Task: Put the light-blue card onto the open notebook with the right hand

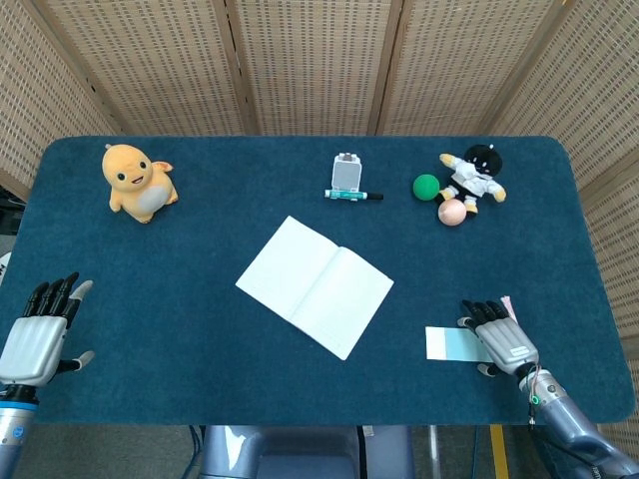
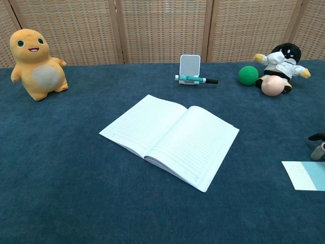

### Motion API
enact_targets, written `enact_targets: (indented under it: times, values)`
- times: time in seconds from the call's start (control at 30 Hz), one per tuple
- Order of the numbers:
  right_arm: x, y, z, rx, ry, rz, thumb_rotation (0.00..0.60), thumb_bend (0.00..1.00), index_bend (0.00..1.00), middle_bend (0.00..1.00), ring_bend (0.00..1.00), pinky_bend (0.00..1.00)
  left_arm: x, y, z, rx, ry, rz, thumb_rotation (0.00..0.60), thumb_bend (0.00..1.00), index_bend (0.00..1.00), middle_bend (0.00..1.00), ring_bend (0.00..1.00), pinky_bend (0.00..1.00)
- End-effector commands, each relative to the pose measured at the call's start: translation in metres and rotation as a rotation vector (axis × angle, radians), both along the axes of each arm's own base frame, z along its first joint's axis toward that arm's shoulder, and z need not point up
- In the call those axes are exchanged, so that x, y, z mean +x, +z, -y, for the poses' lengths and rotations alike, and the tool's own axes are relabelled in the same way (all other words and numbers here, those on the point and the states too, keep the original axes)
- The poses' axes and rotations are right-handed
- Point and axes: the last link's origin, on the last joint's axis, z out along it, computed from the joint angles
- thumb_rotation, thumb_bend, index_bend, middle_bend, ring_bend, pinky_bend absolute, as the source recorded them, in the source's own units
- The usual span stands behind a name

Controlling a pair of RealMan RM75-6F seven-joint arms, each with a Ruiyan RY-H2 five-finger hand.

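The light-blue card (image 1: 449,343) lies flat on the blue table near its front right edge; the chest view cuts the card (image 2: 306,176) off at the right border. My right hand (image 1: 499,337) lies over the card's right end, fingers spread and flat, holding nothing that I can see. Only two fingertips of that hand (image 2: 318,147) show in the chest view. The open notebook (image 1: 315,285) lies in the middle of the table, pages blank, also seen as the notebook (image 2: 170,138) from the chest. My left hand (image 1: 38,334) hovers at the front left corner, fingers apart and empty.
A yellow plush toy (image 1: 137,182) sits at the back left. A small white stand with a teal marker (image 1: 349,194) is at the back centre. A green ball (image 1: 426,186), a pink ball (image 1: 451,212) and a black-and-white doll (image 1: 476,176) are at the back right.
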Motion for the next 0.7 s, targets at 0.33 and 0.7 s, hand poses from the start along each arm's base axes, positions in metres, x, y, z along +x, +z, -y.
enact_targets:
  times: [0.33, 0.7]
  values:
    - [0.0008, -0.0011, 0.0000, 0.002, 0.001, 0.014, 0.600, 0.00, 0.50, 0.00, 0.00, 0.05, 0.0000, -0.0005, -0.0002, -0.002, 0.002, -0.001, 0.600, 0.00, 0.00, 0.00, 0.00, 0.00]
    - [0.0007, -0.0024, -0.0031, -0.020, 0.027, 0.051, 0.600, 0.04, 0.62, 0.00, 0.00, 0.05, 0.0000, -0.0009, -0.0001, -0.003, 0.001, -0.001, 0.600, 0.00, 0.00, 0.00, 0.00, 0.00]
